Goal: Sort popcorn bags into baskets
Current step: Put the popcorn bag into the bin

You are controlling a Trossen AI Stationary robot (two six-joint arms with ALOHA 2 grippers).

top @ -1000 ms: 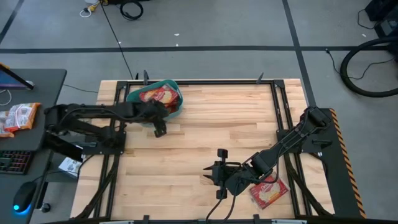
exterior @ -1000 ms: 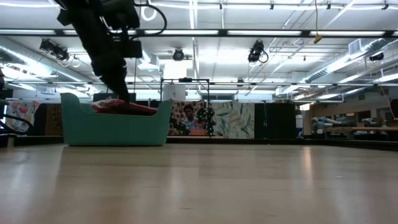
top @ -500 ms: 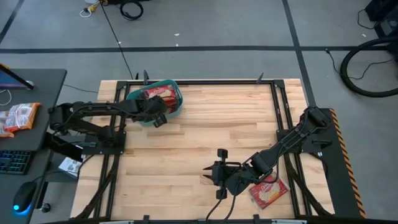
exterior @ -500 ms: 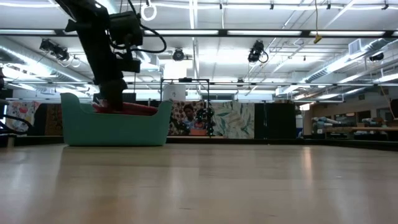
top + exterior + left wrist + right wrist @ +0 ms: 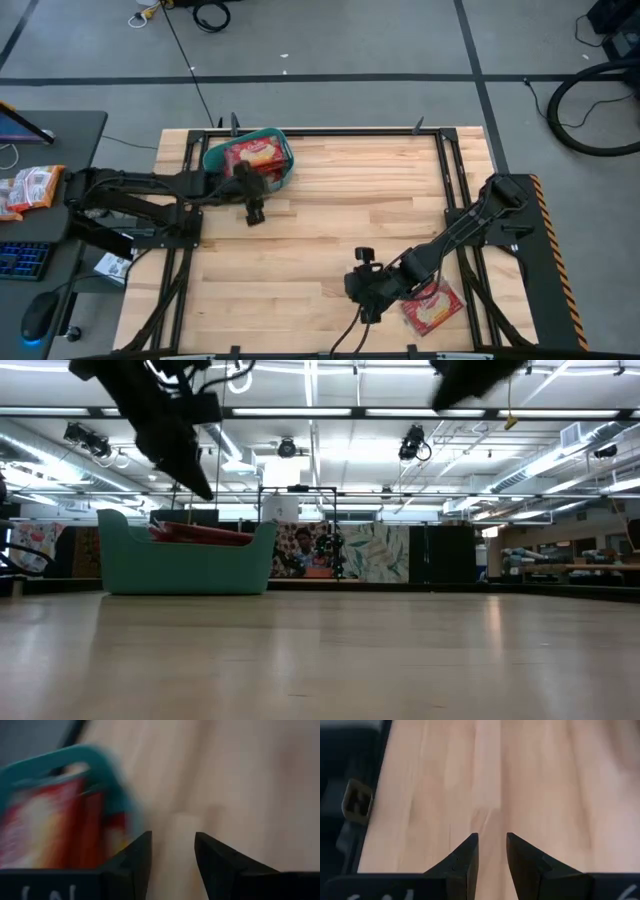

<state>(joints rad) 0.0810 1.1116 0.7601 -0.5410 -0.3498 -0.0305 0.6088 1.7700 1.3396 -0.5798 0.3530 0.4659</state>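
Observation:
The teal basket [image 5: 213, 156] stands at the table's far left and holds red popcorn bags [image 5: 252, 155]; both also show in the low view, the basket [image 5: 185, 568] with bags [image 5: 205, 532] above its rim. My left gripper [image 5: 255, 213] is open and empty, just near-side of the basket and above the table [image 5: 198, 482]; its wrist view [image 5: 172, 851] shows the basket's rim [image 5: 75, 757] beside it. One red bag [image 5: 432, 306] lies flat at the near right. My right gripper [image 5: 358, 283] is open with a narrow gap [image 5: 492, 851], empty, left of that bag.
Black frame rails [image 5: 450, 190] run along the table's left and right sides. A side desk to the left holds more packets [image 5: 30, 188], a keyboard and a mouse. Bare wood [image 5: 340, 200] lies between the basket and the right arm.
My left gripper went toward the far edge and down into the basket, then came back up and toward the near edge, empty. My right gripper has turned and shifted a little toward the table's right edge; part of that arm now shows at the top of the low view.

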